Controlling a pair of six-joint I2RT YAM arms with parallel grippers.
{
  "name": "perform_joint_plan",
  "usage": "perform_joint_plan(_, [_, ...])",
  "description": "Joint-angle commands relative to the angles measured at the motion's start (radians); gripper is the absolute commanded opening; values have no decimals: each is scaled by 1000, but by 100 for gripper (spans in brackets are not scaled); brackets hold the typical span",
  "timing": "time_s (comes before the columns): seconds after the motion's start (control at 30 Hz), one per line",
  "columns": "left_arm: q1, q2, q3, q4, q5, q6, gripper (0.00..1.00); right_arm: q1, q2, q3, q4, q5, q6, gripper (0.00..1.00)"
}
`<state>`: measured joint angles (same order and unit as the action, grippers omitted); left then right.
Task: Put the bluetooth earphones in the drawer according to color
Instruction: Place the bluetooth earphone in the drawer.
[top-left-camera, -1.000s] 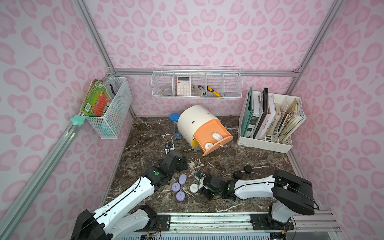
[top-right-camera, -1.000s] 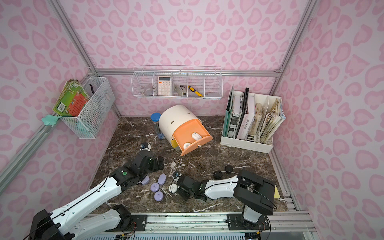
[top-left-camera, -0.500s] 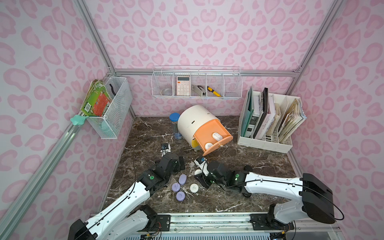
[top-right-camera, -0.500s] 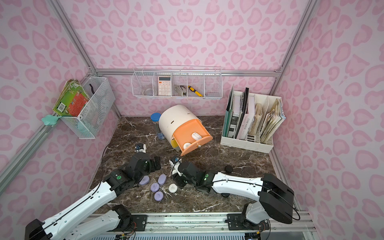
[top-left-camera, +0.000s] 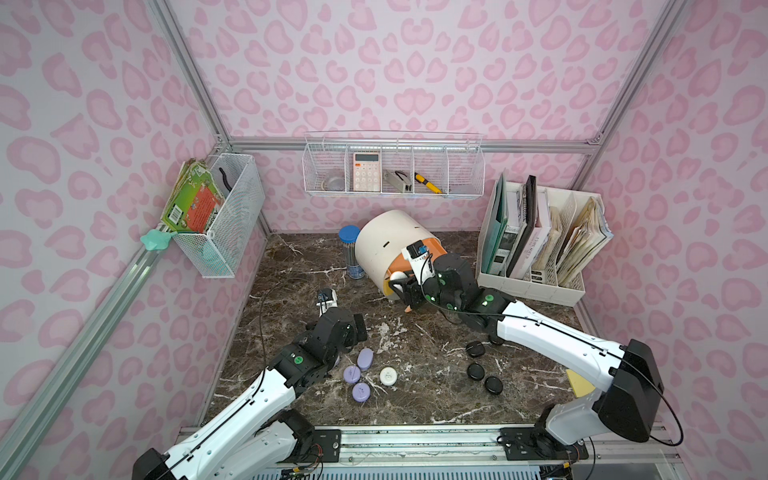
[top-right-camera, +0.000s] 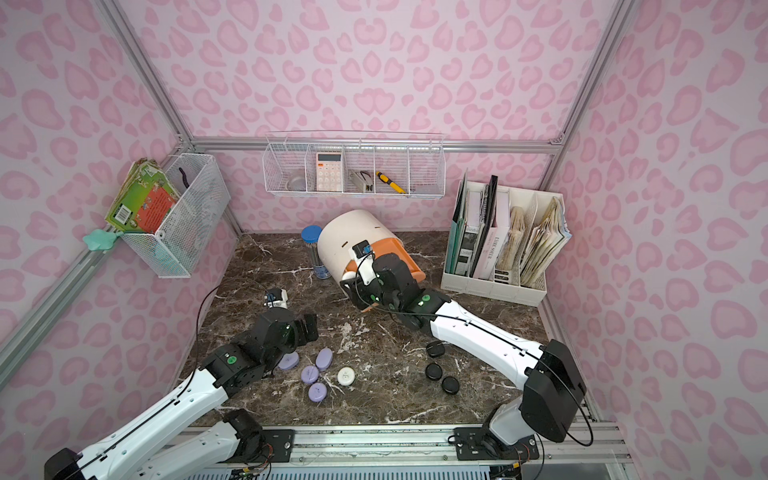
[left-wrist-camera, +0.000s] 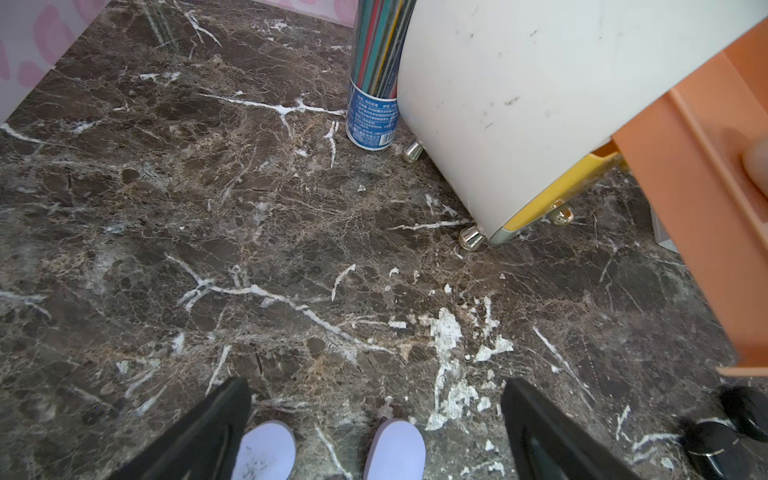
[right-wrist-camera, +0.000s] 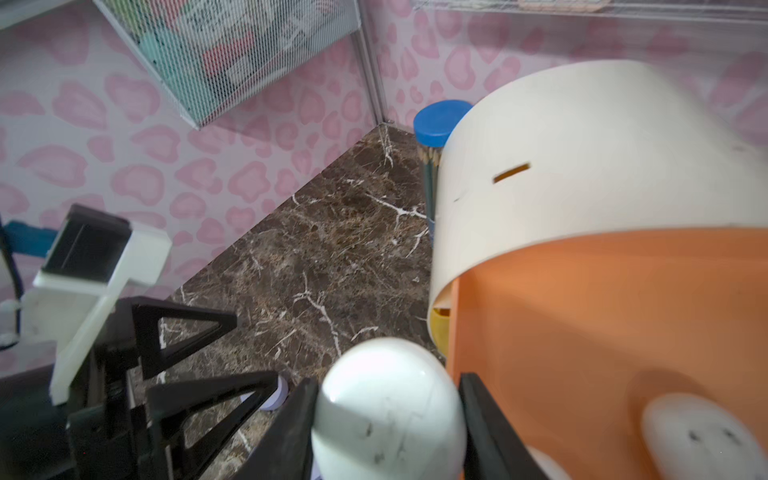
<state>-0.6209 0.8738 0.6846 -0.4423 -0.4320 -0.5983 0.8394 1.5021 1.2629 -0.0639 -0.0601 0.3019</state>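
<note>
Right fingers (right-wrist-camera: 297, 419) are clamped on the held white case (right-wrist-camera: 386, 386); in the wrist view I see it pinched from both sides. It hangs in the air just beside the side wall of the peach drawer (right-wrist-camera: 582, 324), which stands pulled out of the white cabinet (top-left-camera: 380, 241). The cabinet sits near the back edge of the tabletop (top-left-camera: 436, 395), about midway along it, with a blue-lidded pencil tube (top-left-camera: 349, 249) just beside it. The yellow drawer (left-wrist-camera: 557, 195) underneath is shut. A white case in the drawer (right-wrist-camera: 698, 436) lies on the peach floor. I cannot identify a second pale shape at the frame edge.

Left fingers (left-wrist-camera: 216, 424) are spread wide with nothing between the pads, well above the left part of the tabletop. Two lilac cases (left-wrist-camera: 395, 446) show just ahead of them in the wrist view. In a top view I count four clustered there, one partly under the left arm. A loose white case (top-left-camera: 388, 376) lies just beside that cluster. Four black cases (top-left-camera: 475, 370) lie toward the front-right, one partly hidden by the right arm, well apart from the lilac group and near the right arm.
</note>
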Motion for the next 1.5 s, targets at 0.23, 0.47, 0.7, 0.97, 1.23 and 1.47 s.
perform_joint_plan(0.23, [0,13,17,-31,12,-9,99,-190,78,90,-98,-6,-30,31])
perform_joint_plan(0.47, [0,12,15,-29,12,-9,99,-249,152,149,-103,-29,-41,32])
perform_joint_plan(0.7, [1,13,15,-27,14,-8,99,-259,209,176,-111,-47,-44,45])
perform_joint_plan(0.97, [0,18,18,-25,28,-4,99,-259,202,208,-138,-55,-54,67])
perform_joint_plan(1.23, [0,14,9,-4,69,5,99,-261,131,213,-173,-51,-61,73])
perform_joint_plan(1.47, [0,35,19,7,127,27,99,-261,-31,71,-161,-26,-57,79])
